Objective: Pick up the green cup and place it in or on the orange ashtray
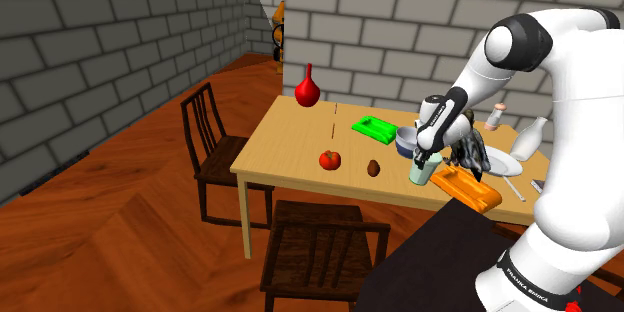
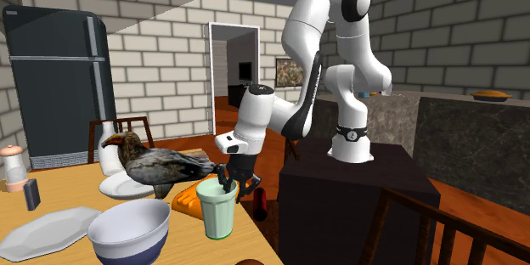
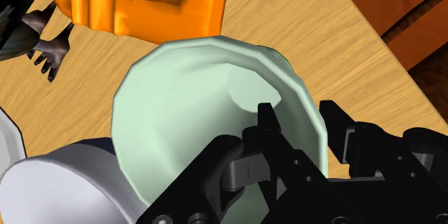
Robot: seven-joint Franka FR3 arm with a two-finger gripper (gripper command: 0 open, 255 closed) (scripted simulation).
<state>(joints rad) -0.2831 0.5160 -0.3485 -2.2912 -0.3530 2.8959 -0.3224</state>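
Pale-green cup is being gripped at its rim by the hand. The next move is likely calling for a lift onto the orange ashtray.

Showing white lettering on the black band ringing the arm's lowest joint, just above the stand in the shoulder view; reading most like "FRANKA EMIKA", though too small for certainty. Showing, on that same band just above the stand in the second exterior view, a small white mark, not resolving into any readable letters.
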